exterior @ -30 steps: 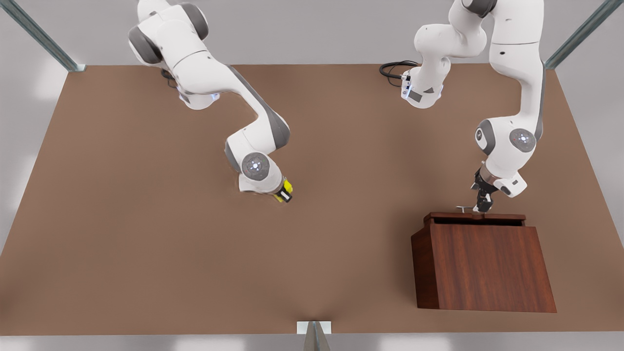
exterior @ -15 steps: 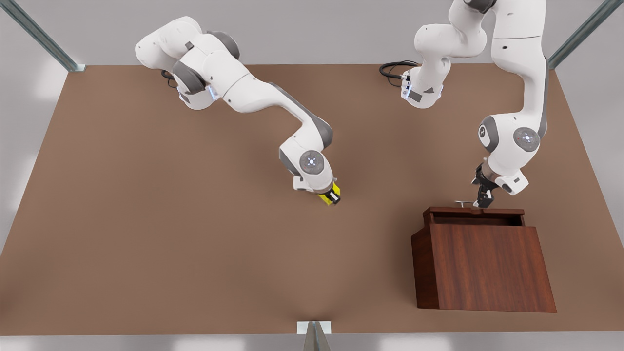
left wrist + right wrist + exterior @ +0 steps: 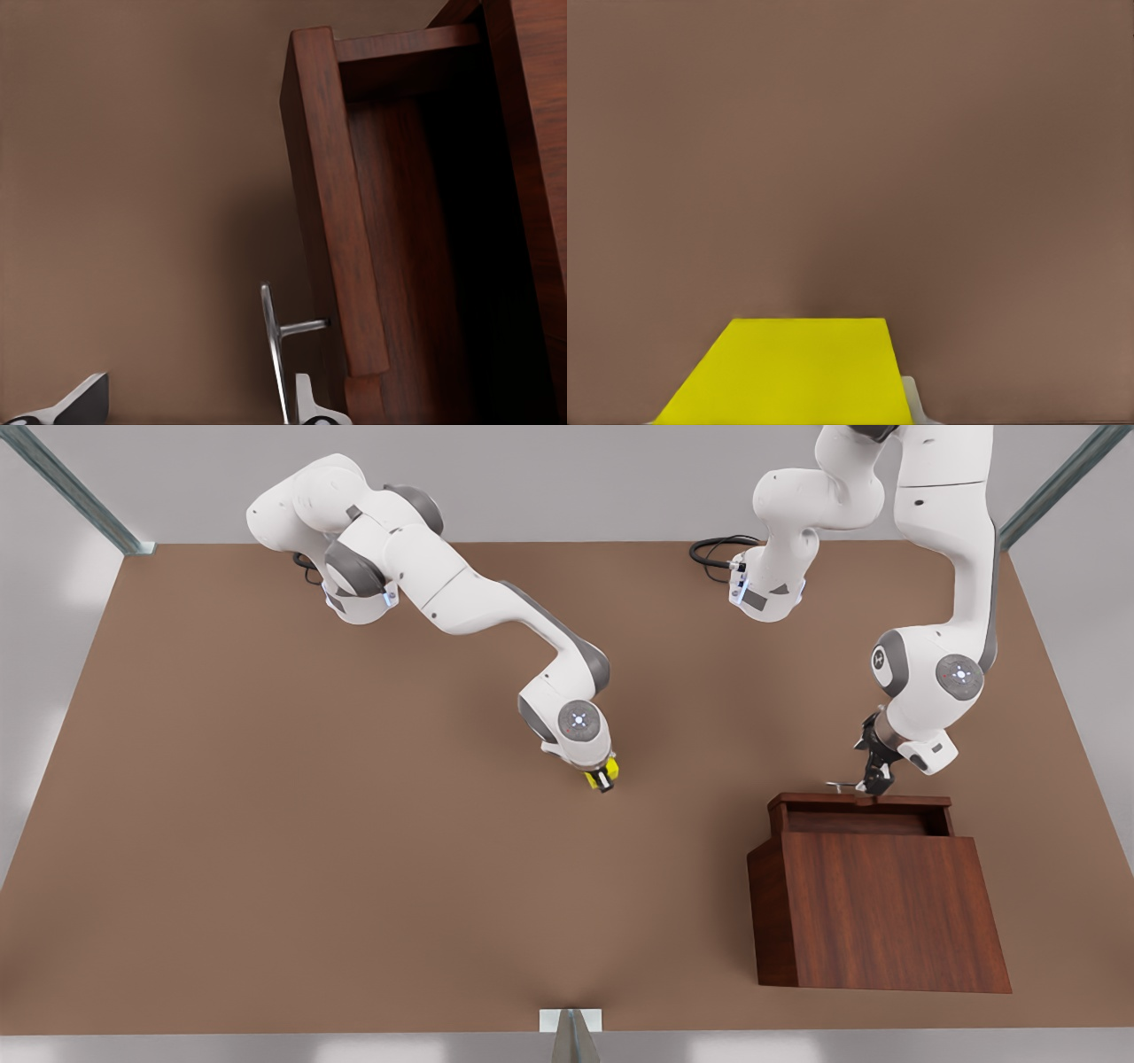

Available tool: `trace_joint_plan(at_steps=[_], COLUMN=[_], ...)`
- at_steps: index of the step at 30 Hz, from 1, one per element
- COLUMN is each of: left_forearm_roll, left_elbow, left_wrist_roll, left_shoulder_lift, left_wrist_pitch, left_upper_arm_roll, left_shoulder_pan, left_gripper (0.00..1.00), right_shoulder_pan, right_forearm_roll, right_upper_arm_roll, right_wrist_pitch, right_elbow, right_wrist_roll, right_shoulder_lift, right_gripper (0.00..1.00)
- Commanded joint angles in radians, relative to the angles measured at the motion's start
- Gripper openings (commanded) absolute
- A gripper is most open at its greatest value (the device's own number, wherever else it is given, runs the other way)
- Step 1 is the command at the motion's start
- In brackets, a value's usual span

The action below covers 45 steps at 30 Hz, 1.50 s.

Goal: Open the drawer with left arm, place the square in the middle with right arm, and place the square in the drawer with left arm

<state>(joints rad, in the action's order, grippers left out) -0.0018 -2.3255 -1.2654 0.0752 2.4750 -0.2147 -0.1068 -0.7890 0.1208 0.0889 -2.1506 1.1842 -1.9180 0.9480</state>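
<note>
Yellow square (image 3: pixel 594 774) — reddish-brown wood-grain drawer (image 3: pixel 859 815), silver handle (image 3: pixel 271 341).

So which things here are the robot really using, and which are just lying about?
Part of the job:
- drawer, partly pulled out of its cabinet
- handle, at the left hand
- square, gripped by the right hand over the table's middle

Just lying about:
- black cable at the table's far edge
- metal frame posts at the corners

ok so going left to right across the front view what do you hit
right arm's base → right gripper holding the yellow square → left arm's base → left gripper at the drawer handle, cabinet below it
</note>
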Motion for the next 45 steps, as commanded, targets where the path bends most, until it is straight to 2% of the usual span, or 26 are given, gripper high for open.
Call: trace_joint_plan(at_steps=[1, 4, 6, 7, 8, 9, 16, 18, 20, 23, 26, 28, 30, 32, 35, 37, 38, 40, 45], left_forearm_roll=[0.000, 0.000, 0.000, 0.000, 0.000, 0.000, 0.000, 0.000, 0.000, 0.000, 0.000, 0.000, 0.000, 0.000, 0.000, 0.000, 0.000, 0.000, -0.006], left_elbow=[0.000, 0.000, 0.000, 0.000, 0.000, 0.000, -0.005, -0.005, -0.005, -0.008, -0.008, -0.008, -0.008, -0.008, -0.008, -0.008, -0.008, -0.008, 0.000], left_wrist_roll=[0.000, 0.000, 0.000, -0.002, -0.006, -0.009, -0.009, -0.009, -0.017, -0.025, -0.031, -0.034, -0.034, -0.034, -0.042, -0.046, -0.049, -0.055, -0.083], left_shoulder_lift=[0.000, -0.006, -0.008, -0.015, -0.017, -0.017, -0.026, -0.026, -0.029, -0.037, -0.041, -0.046, -0.051, -0.051, -0.051, -0.052, -0.057, -0.063, -0.081], left_wrist_pitch=[-0.001, -0.025, -0.039, -0.057, -0.059, -0.061, -0.088, -0.097, -0.113, -0.120, -0.126, -0.139, -0.146, -0.148, -0.156, -0.168, -0.176, -0.191, -0.232], left_upper_arm_roll=[0.000, 0.000, 0.000, 0.000, 0.000, 0.001, 0.001, 0.001, 0.001, 0.001, 0.001, 0.001, 0.001, 0.001, 0.003, 0.003, 0.003, 0.006, 0.011], left_shoulder_pan=[0.001, 0.001, -0.001, -0.001, -0.001, -0.001, -0.001, -0.002, -0.005, -0.008, -0.010, -0.010, -0.010, -0.010, -0.011, -0.011, -0.011, -0.013, -0.020], left_gripper=[1.00, 1.00, 1.00, 1.00, 1.00, 1.00, 1.00, 1.00, 1.00, 1.00, 1.00, 1.00, 1.00, 1.00, 1.00, 1.00, 1.00, 1.00, 1.00], right_shoulder_pan=[-0.003, -0.007, -0.007, -0.007, -0.009, -0.009, -0.007, 0.011, 0.069, 0.295, 0.457, 0.473, 0.566, 0.668, 0.731, 0.794, 0.786, 0.794, 0.789], right_forearm_roll=[0.000, 0.002, 0.002, 0.002, 0.002, 0.002, 0.000, -0.004, -0.044, -0.086, -0.084, -0.086, -0.087, -0.154, -0.211, -0.201, -0.221, -0.227, -0.216], right_upper_arm_roll=[0.000, 0.015, 0.017, 0.017, 0.017, 0.017, 0.017, 0.012, -0.018, -0.021, -0.020, -0.021, -0.023, -0.024, -0.041, -0.057, -0.057, -0.074, -0.066], right_wrist_pitch=[0.000, -0.118, -0.123, -0.124, -0.123, -0.121, -0.121, -0.071, 0.093, 0.351, 0.410, 0.406, 0.410, 0.410, 0.575, 0.618, 0.692, 0.690, 0.699], right_elbow=[0.002, 0.051, 0.049, 0.049, 0.049, 0.049, 0.045, 0.043, 0.045, 0.058, 0.109, 0.118, 0.127, 0.242, 0.170, 0.138, 0.078, 0.077, 0.081], right_wrist_roll=[-0.001, -0.004, -0.004, -0.004, -0.006, -0.004, 0.024, 0.119, 0.364, 1.008, 1.401, 1.439, 1.548, 1.639, 1.778, 2.025, 2.071, 2.061, 1.769], right_shoulder_lift=[0.000, 0.009, 0.015, 0.022, 0.022, 0.020, 0.011, -0.044, -0.143, -0.301, -0.376, -0.382, -0.417, -0.561, -0.633, -0.632, -0.626, -0.624, -0.633], right_gripper=[0.71, 0.72, 0.72, 0.75, 0.91, 1.00, 1.00, 1.00, 1.00, 1.00, 1.00, 1.00, 1.00, 1.00, 1.00, 1.00, 1.00, 1.00, 1.00])
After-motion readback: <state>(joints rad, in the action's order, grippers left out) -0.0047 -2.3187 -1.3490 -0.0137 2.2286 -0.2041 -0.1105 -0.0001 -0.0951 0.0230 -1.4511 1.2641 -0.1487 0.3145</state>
